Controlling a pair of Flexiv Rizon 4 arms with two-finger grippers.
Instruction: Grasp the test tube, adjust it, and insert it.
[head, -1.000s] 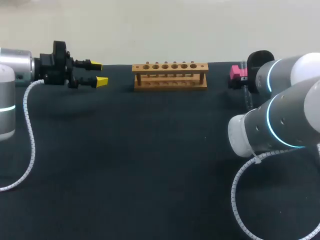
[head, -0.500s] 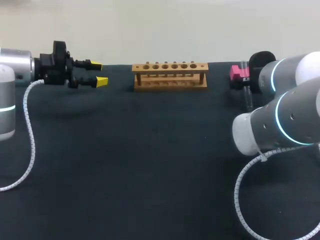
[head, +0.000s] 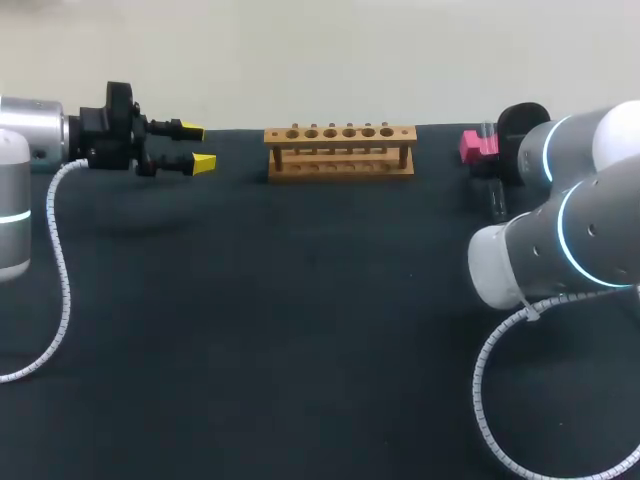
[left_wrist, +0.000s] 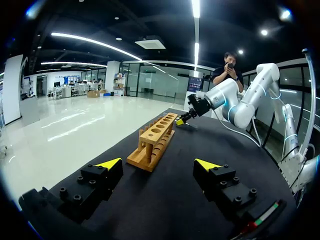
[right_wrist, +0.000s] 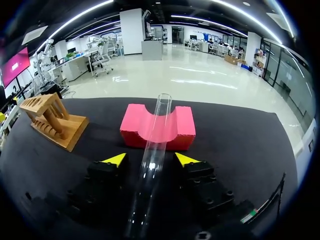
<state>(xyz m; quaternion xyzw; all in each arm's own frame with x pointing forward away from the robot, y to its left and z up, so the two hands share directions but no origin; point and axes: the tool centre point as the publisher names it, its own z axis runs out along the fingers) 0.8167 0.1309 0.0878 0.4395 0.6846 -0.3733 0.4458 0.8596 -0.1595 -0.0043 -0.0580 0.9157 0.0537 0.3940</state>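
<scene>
1. dark table (head: 300, 330) carries a light wooden six-hole tube rack (head: 340, 150) at its far middle.
2. clear glass test tube (right_wrist: 156, 131) rests its open end on a pink notched foam block (right_wrist: 137, 127), far right.
3. right gripper (right_wrist: 150, 160) straddles the tube, fingers wide apart, not touching it.
4. left gripper (head: 198, 146) hovers far left, fingers spread, holding nothing.

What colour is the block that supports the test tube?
The block is pink; the right wrist view shows it best.
</scene>
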